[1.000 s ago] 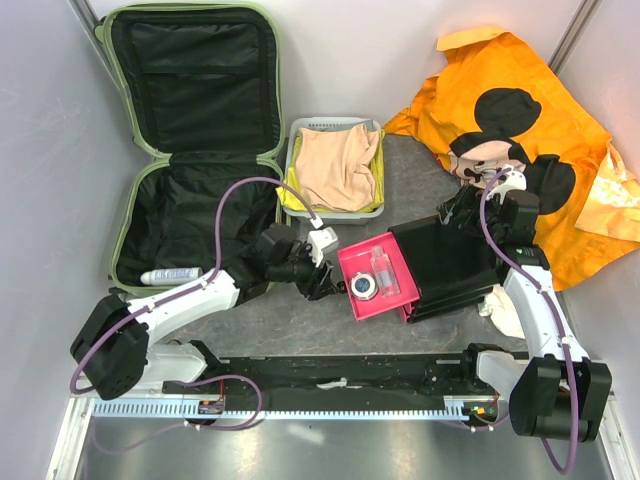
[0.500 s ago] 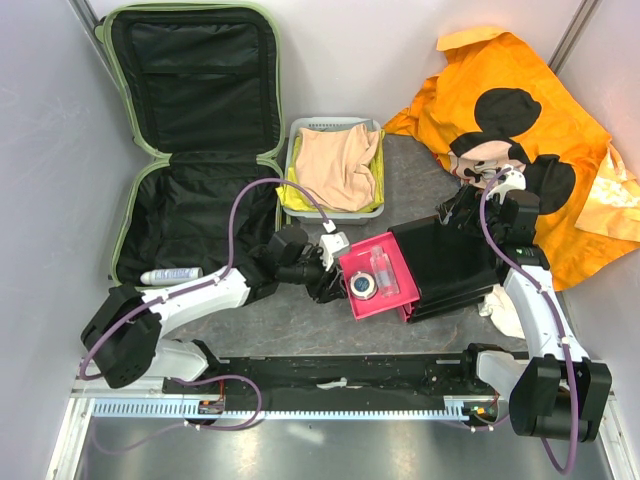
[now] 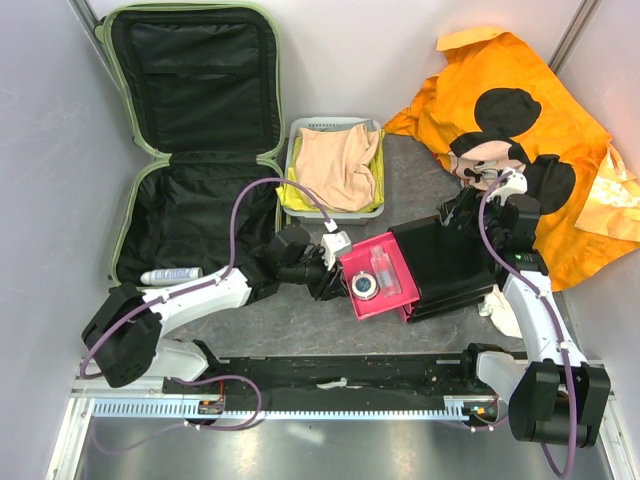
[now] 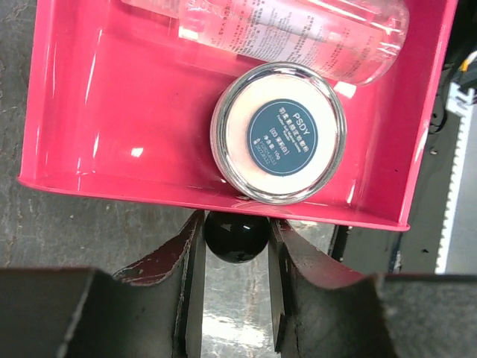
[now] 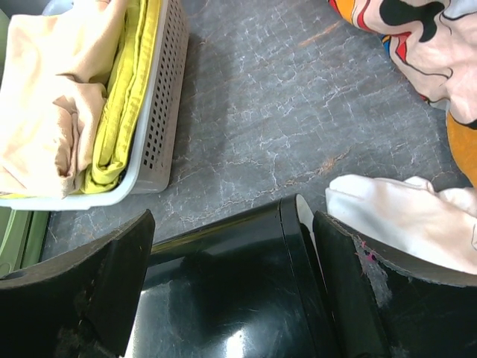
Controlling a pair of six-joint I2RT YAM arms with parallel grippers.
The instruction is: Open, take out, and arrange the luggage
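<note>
grey stone-look table (image 3: 280,320) between white walls (image 3: 340,60). the left gripper (image 4: 235,224) has its jaws closed on the black knob (image 4: 236,240) of a pink drawer (image 4: 112,112), a grip suited to sliding it. just beyond the jaws, a round jar (image 4: 279,133) and a clear bottle (image 4: 298,30) lie inside. the right gripper (image 5: 232,220) has its jaws spread wide, straddling the black box (image 5: 223,298), likely bracing it. the luggage (image 3: 190,100) lies open, well left of both jaws.

Cut off by left wrist view's top edge: clear plastic bottle (image 4: 298,30). Unreadable, too small: finest print on round glass jar (image 4: 279,133). Partly hidden behind fingers of the right gripper (image 5: 232,216): glossy black box (image 5: 231,298); grip undeterminable. At the table's (image 5: 283,112) far left corner, lying open: pale green hard-shell suitcase (image 5: 9,239).
</note>
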